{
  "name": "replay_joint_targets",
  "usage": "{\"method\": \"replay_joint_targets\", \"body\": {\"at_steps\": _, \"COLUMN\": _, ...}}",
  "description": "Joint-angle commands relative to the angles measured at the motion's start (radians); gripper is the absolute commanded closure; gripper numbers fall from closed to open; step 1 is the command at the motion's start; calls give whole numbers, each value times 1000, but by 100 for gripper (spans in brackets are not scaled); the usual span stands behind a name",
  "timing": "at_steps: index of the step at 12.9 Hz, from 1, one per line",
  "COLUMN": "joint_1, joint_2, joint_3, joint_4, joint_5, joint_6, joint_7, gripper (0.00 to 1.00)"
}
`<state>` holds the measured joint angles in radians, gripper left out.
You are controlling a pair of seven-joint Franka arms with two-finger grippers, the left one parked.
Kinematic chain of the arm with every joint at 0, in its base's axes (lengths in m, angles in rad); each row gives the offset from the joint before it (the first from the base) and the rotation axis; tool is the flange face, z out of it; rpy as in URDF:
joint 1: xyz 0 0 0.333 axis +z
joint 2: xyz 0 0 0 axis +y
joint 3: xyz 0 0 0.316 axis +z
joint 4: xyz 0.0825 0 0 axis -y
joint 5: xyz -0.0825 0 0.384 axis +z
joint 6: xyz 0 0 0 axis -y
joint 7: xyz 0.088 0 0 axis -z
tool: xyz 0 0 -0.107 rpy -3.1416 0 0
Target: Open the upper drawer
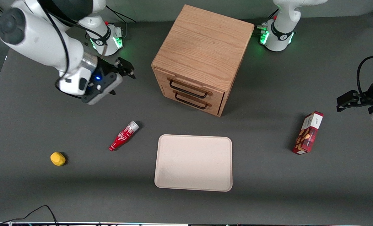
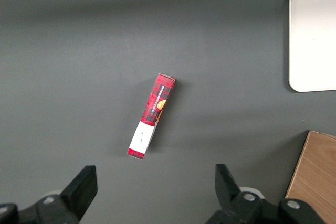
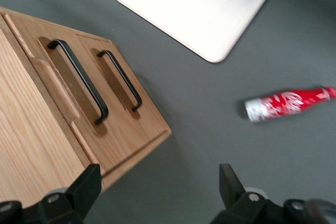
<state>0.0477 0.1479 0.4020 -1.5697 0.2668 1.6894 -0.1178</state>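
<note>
Hovering hand (image 1: 123, 70), fingers spread, holding nothing, beside the cabinet (image 1: 202, 56).
Wrist cam gets upper drawer (image 3: 73, 85) up close, looks shut.

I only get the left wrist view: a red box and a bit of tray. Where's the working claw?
Observer: The claw hangs open above the table, toward the working arm's end, beside the cabinet.
Operator: Is the upper drawer open?
Observer: No, the upper drawer is shut, and nothing touches its handle.
Operator: Anything else lying around?
Observer: A red bottle lies on the table beside the tray.
</note>
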Motion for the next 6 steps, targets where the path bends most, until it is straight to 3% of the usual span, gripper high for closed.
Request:
{"method": "replay_joint_targets", "body": {"at_steps": 1, "joint_1": 4, "joint_2": 100, "joint_3": 50, "joint_4": 40, "joint_5": 67, "joint_6": 65, "joint_7": -20, "gripper": 0}}
{"method": "replay_joint_targets", "body": {"at_steps": 3, "joint_1": 4, "joint_2": 166, "joint_3": 72, "joint_4": 39, "joint_5": 155, "joint_6": 107, "joint_7": -23, "gripper": 0}}
{"method": "replay_joint_targets", "body": {"at_steps": 6, "joint_1": 4, "joint_2": 252, "joint_3": 101, "joint_4": 40, "joint_5": 169, "joint_6": 137, "joint_7": -120, "gripper": 0}}
